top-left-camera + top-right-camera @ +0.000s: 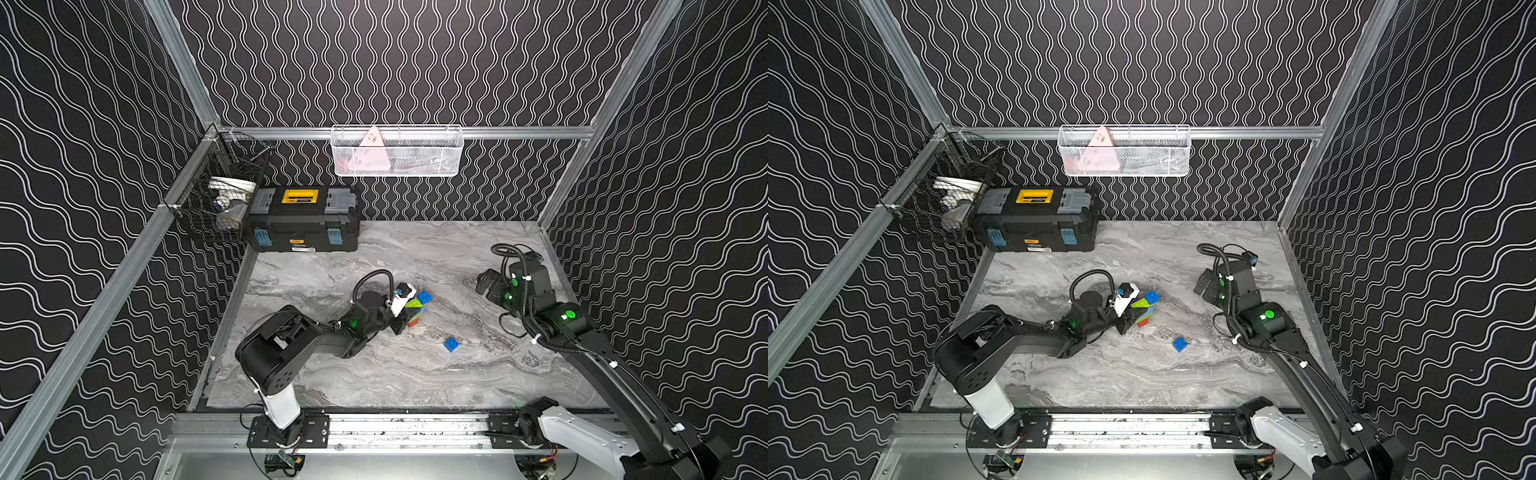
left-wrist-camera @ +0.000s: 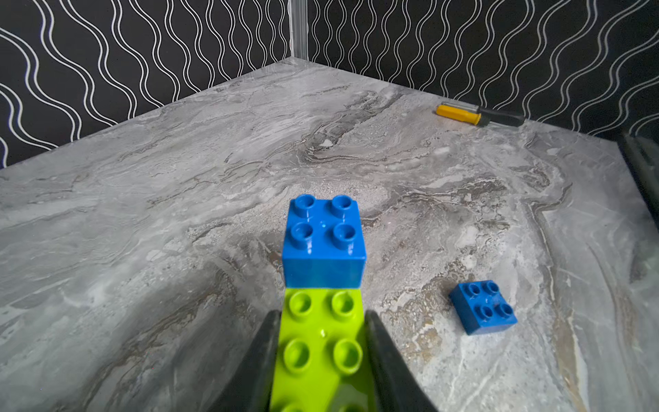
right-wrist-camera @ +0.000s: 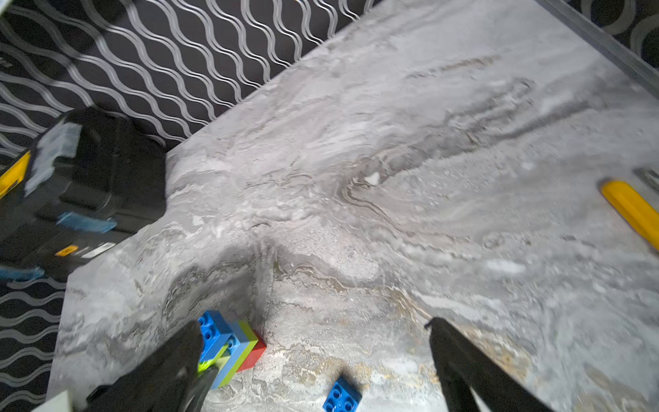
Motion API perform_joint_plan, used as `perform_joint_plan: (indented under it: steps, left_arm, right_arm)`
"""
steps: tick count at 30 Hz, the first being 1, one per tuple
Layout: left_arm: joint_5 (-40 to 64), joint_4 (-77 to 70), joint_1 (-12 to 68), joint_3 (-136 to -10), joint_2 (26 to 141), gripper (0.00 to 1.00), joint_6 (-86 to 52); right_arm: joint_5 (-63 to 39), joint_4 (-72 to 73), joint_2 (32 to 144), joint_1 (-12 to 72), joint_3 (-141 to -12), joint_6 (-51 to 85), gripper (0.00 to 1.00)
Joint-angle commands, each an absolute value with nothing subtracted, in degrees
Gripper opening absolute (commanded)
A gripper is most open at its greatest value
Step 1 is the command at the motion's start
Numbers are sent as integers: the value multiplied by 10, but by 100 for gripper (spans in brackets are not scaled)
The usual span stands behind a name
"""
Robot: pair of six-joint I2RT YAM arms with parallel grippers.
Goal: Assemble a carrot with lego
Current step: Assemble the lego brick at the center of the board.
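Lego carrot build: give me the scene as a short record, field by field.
carrot: partly built stack; dark blue, lime green, light blue, lime green and red layers visible
left gripper: fingers shut on the carrot's lime green brick under the dark blue one
right gripper: open, empty, apart from the bricks
loose dark blue brick: studs up on the table, not yet added
toolbox: closed, far left corner
screwdriver: lying on the table by the wall
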State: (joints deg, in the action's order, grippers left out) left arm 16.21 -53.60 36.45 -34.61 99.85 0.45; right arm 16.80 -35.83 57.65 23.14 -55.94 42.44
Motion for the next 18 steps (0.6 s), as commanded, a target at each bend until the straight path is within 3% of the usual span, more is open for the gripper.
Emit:
perform_joint_plan:
  steps: [1, 13, 18]
  left_arm:
    - [176, -600, 366, -324, 1013, 19, -63]
    - [177, -650, 368, -290, 1014, 34, 4]
    - [173, -656, 368, -288, 1014, 46, 17]
  right_arm:
    - [211, -396, 575, 230, -554, 516, 100]
    - [184, -331, 615, 230, -540, 528, 100]
    - [173, -309, 619, 230, -534, 526, 100]
